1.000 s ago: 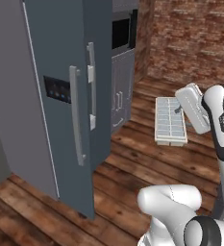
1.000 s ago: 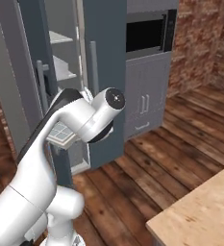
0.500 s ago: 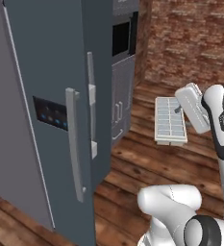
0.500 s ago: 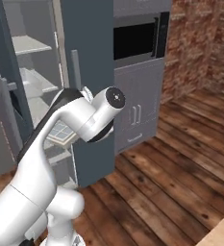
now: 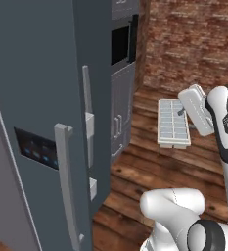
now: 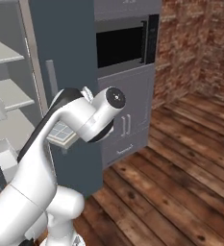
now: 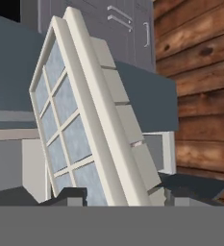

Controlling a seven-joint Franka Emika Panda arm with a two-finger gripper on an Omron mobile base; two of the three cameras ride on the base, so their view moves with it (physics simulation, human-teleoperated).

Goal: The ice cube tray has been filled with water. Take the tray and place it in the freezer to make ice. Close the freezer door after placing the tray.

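The ice cube tray [image 5: 173, 122] is a pale tray with a two-column grid of cells, held in the air to the right of the fridge. My gripper [image 5: 182, 112] is shut on the tray's right edge. In the hand view the tray [image 7: 80, 120] rises tilted between my fingertips [image 7: 70, 194], its cells facing left. From the right base view a corner of the tray [image 6: 60, 132] peeks out under my arm. The freezer door [image 5: 32, 88] with its dark display [image 5: 34, 147] and long grey handle [image 5: 66, 186] stands open at the left. The freezer [image 6: 10, 93] shows grey shelves.
The plain slate-blue fridge door [image 5: 98, 73] is beside the tray. Beyond it are a black microwave [image 6: 120, 45] and grey cabinets [image 6: 128, 120]. A brick wall [image 5: 193, 44] closes the back. Wooden floor [image 6: 180, 182] lies open on the right.
Both base views have shifted: the fridge now looms larger and nearer, with the freezer shelves more exposed. The tray stays in my gripper at the same spot relative to the arm.
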